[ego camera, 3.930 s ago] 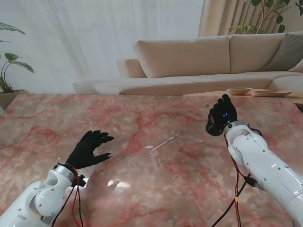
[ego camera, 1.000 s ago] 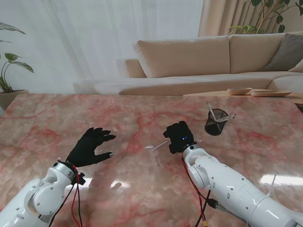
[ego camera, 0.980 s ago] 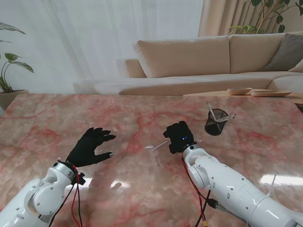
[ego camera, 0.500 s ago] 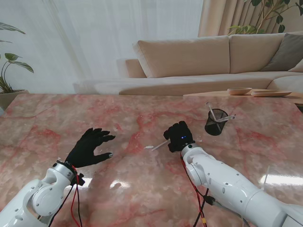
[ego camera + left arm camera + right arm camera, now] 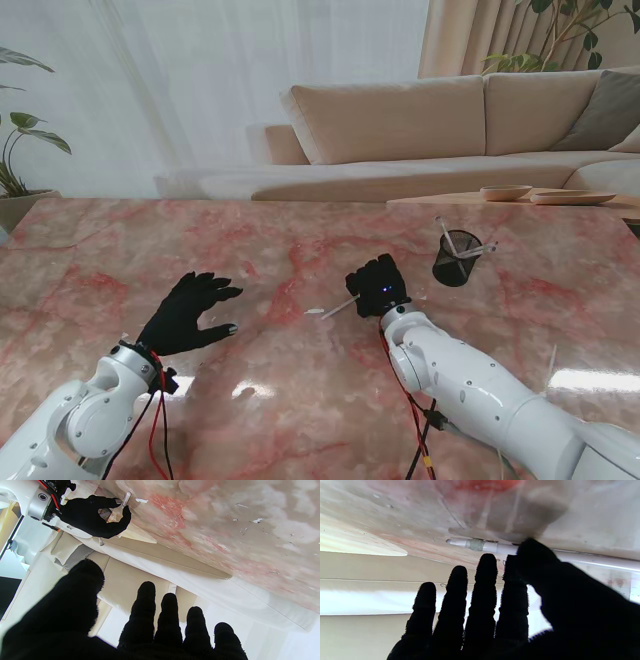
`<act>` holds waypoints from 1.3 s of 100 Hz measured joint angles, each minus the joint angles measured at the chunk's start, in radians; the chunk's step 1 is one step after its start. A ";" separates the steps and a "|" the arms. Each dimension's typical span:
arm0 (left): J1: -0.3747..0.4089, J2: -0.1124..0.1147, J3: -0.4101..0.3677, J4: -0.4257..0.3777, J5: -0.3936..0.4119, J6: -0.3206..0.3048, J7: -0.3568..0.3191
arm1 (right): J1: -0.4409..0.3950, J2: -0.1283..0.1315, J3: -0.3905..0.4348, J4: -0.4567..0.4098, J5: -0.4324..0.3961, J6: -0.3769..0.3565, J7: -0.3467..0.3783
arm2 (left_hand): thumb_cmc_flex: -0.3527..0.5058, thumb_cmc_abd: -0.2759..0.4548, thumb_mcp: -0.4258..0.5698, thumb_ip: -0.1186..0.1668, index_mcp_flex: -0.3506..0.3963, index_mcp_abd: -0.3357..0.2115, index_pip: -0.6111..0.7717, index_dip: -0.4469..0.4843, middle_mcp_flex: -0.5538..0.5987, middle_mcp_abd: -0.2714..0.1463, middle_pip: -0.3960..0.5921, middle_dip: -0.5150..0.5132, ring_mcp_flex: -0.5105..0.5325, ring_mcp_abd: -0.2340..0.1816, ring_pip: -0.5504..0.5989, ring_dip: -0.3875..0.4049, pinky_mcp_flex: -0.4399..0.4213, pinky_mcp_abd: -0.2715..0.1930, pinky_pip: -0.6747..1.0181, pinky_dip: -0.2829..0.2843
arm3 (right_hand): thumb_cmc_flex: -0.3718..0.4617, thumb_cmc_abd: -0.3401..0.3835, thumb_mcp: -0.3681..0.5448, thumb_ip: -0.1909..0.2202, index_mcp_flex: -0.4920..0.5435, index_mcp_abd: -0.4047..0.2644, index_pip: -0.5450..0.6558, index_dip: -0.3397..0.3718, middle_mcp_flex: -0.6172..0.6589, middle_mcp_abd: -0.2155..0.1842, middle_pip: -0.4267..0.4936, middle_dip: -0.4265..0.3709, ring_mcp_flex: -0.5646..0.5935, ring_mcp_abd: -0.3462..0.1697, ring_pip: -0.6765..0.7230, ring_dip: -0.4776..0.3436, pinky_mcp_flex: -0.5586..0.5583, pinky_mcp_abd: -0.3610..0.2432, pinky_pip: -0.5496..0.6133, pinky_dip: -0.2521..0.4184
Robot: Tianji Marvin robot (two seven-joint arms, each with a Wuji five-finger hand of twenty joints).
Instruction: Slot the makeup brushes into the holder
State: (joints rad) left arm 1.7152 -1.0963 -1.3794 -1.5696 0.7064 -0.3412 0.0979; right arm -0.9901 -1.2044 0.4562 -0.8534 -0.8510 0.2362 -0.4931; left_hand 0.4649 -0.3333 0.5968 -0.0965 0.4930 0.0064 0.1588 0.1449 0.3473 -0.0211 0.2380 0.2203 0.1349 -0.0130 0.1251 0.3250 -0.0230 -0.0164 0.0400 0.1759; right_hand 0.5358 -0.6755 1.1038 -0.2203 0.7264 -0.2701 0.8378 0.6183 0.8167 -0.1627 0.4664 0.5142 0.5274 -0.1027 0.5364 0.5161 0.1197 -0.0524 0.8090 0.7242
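Right robot hand: mid of the stand pic, down on the white brush. In my right wrist pic the thumb tip sits on the brush handle, other fingers straight out but not past it. Can't tell yet if it's really clamped on.
Left robot hand: lower left of the stand pic, fingers spread apart, holding nothing, well above the counter.
Brush: lies flat on the counter, mid pic, slanted. Its free end pokes out to the left of my right robot hand.
Holder: dark mesh cup, standing up, to the upper right of my right robot hand, apart from it. Two white brushes lean inside it already.
Left wrist pic: shows my other robot hand far off, finger and thumb on both sides of the brush.
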 measured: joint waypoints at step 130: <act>0.006 0.001 -0.006 0.000 -0.001 0.000 -0.003 | 0.036 -0.071 -0.042 0.117 0.120 -0.010 -0.043 | 0.000 0.000 0.000 0.000 0.000 0.000 0.000 0.000 0.000 0.000 0.000 0.000 0.000 0.000 0.000 0.000 0.000 0.000 0.000 -0.009 | -0.086 -0.060 0.314 0.006 0.023 0.005 -0.021 0.578 -0.177 -0.004 0.141 0.123 -0.131 -0.032 0.049 0.015 -0.075 -0.038 0.012 0.023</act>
State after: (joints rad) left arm 1.7212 -1.0952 -1.3859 -1.5701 0.7059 -0.3410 0.0947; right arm -0.9540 -1.2755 0.4140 -0.7359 -0.7312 0.2259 -0.5363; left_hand 0.4650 -0.3333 0.5968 -0.0964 0.4930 0.0063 0.1588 0.1449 0.3473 -0.0211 0.2380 0.2203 0.1349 -0.0130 0.1251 0.3250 -0.0229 -0.0164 0.0398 0.1665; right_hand 0.4495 -0.7354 1.4174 -0.2147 0.7499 -0.2655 0.8163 1.1963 0.6401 -0.1664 0.6075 0.6372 0.3959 -0.1348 0.5859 0.5313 0.0446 -0.0902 0.8208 0.7475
